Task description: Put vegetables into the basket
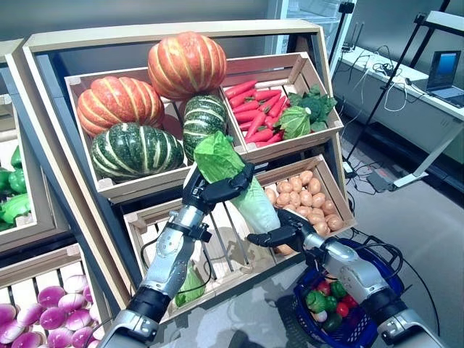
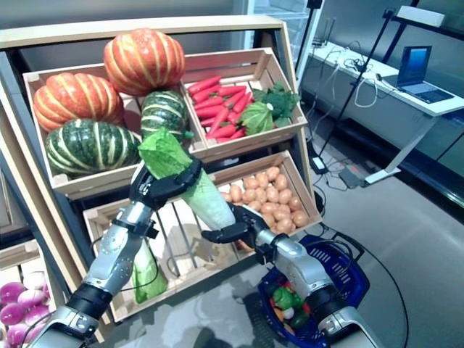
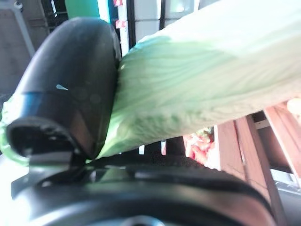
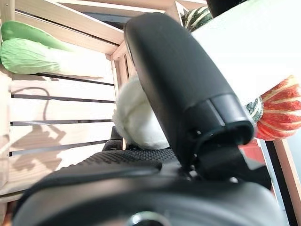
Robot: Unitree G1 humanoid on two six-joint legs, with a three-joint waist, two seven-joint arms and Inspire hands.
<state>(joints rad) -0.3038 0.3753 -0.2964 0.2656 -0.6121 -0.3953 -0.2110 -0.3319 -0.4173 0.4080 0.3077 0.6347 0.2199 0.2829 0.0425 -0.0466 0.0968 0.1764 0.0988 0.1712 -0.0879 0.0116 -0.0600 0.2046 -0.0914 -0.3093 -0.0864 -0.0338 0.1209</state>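
- A long pale-green napa cabbage (image 1: 235,185) hung tilted at frame centre, leafy end up, before the slatted wooden crate (image 1: 225,250).
- Left hand (image 1: 214,190) was clenched round its upper part; thumb pressed to the leaves in the left wrist view.
- Right hand (image 1: 279,235) was open beside its white base, centre-right.
- Blue plastic basket (image 1: 362,330), lower right, held mixed vegetables.
- A second cabbage (image 2: 147,275) lay inside the crate.

Two ribbed orange pumpkins (image 1: 187,64) and two dark green striped squashes (image 1: 135,150) — plus two pale green napa cabbages (image 1: 233,185), one blue plastic shopping basket (image 1: 362,328).
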